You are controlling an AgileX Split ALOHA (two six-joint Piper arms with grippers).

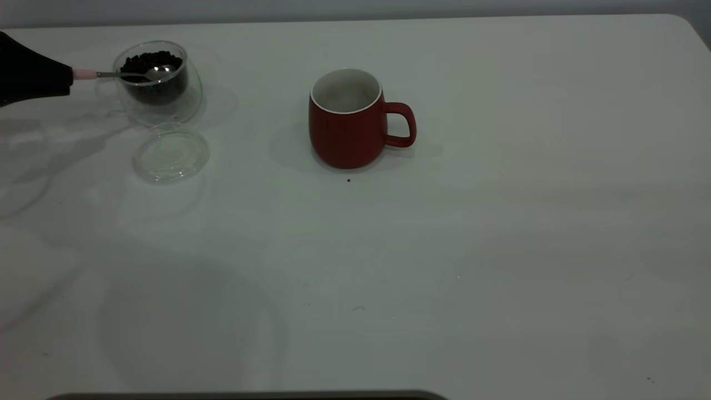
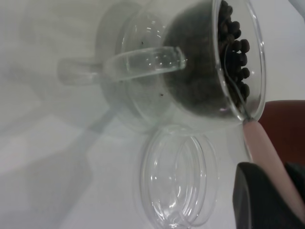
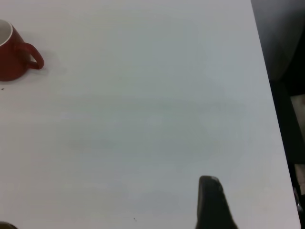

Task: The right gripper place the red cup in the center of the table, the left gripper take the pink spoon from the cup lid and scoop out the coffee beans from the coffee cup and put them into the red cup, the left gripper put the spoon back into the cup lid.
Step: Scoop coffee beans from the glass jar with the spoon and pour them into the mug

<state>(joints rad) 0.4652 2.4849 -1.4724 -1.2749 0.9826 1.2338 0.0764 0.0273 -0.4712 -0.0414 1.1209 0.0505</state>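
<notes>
At the table's far left edge my left claw clamps the pink spoon, its bowl over the coffee beans in the coffee cup. Beside it lies the cup lid; mid-table stands the red cup. My right claw idles apart; I cannot tell its state.

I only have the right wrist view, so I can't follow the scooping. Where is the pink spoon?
Observer: The left gripper holds the pink spoon by its handle, bowl resting on the coffee beans inside the coffee cup.
Operator: My right gripper hangs clear of the red cup. Beans in it?
Observer: None visible; its white interior looks bare.
Operator: And the cup lid?
Observer: Flat on the table beside the coffee cup, nothing on it.
</notes>
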